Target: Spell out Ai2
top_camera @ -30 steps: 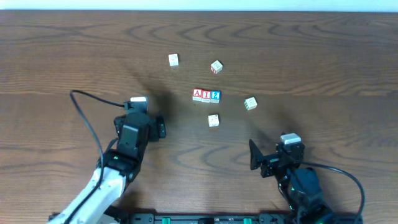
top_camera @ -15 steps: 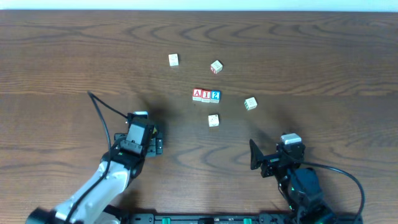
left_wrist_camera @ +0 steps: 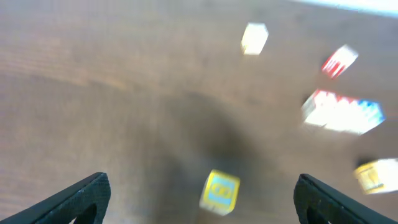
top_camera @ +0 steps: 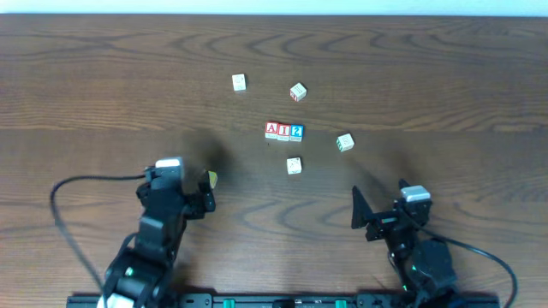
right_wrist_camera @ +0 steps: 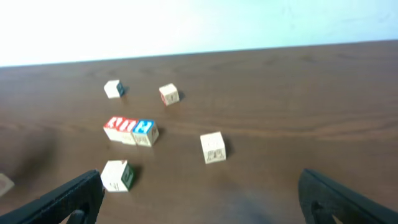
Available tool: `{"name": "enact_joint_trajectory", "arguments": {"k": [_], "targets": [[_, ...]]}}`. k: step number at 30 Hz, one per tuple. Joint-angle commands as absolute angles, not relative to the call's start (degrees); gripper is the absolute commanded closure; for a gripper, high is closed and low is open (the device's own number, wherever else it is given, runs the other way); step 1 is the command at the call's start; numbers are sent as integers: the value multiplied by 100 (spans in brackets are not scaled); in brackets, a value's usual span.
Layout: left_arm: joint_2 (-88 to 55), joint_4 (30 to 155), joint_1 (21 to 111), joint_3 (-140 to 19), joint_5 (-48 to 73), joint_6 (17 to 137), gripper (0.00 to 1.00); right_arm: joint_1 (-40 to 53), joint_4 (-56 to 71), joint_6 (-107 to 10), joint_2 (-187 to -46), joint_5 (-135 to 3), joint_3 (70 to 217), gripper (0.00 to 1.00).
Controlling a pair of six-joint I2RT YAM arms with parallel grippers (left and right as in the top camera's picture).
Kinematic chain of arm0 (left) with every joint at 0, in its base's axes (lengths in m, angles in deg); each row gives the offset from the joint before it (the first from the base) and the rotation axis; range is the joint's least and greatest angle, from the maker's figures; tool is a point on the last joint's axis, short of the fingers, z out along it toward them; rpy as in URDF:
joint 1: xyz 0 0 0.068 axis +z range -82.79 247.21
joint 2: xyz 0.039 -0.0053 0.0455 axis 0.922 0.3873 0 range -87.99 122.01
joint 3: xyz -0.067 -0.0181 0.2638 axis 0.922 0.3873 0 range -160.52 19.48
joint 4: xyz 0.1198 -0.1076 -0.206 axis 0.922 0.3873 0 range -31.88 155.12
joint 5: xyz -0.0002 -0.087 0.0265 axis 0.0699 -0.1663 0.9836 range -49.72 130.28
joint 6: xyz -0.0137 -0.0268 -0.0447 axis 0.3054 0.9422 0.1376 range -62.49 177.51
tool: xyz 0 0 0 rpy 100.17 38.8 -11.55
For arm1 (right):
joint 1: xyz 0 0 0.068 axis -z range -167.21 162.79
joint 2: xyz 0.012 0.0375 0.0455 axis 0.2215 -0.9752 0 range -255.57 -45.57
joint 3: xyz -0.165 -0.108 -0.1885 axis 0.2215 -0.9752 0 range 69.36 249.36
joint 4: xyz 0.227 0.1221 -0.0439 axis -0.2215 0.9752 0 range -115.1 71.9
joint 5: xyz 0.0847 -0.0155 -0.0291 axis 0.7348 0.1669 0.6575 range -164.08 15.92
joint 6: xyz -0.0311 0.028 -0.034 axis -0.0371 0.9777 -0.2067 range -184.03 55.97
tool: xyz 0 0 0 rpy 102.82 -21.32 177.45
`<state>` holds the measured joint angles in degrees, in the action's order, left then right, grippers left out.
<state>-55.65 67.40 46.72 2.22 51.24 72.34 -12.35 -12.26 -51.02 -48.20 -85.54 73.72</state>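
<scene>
Three blocks, a red A, a red i and a blue 2, stand in a row [top_camera: 283, 131] at the table's middle; the row also shows in the left wrist view [left_wrist_camera: 342, 112] and the right wrist view [right_wrist_camera: 130, 129]. My left gripper [top_camera: 205, 193] is open and empty at the front left. A yellow block with a blue face [left_wrist_camera: 219, 191] lies on the table ahead, between its spread fingers; it also shows from overhead [top_camera: 211, 179]. My right gripper [top_camera: 360, 218] is open and empty at the front right, well short of the row.
Loose white blocks lie around the row: one far left [top_camera: 239, 82], one with red far right [top_camera: 298, 91], one with green at the right [top_camera: 345, 142], one just in front [top_camera: 294, 166]. The wooden table's far edge [top_camera: 274, 14] meets a white wall.
My left arm has drawn back toward the front left, and the yellow block now shows on the table by its fingers. My right arm has shifted slightly right.
</scene>
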Motion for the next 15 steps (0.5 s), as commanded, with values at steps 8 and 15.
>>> {"name": "enact_joint_trajectory", "arguments": {"k": [8, 15], "targets": [[-7104, 6757, 4646, 244, 5229, 7254, 5, -1017, -1202, -5036, -4595, -8609, 7352, 1], [-7620, 7028, 4666, 246, 5231, 7252, 5, -676, -1202, -5036, -4584, -8609, 7352, 1]]}}
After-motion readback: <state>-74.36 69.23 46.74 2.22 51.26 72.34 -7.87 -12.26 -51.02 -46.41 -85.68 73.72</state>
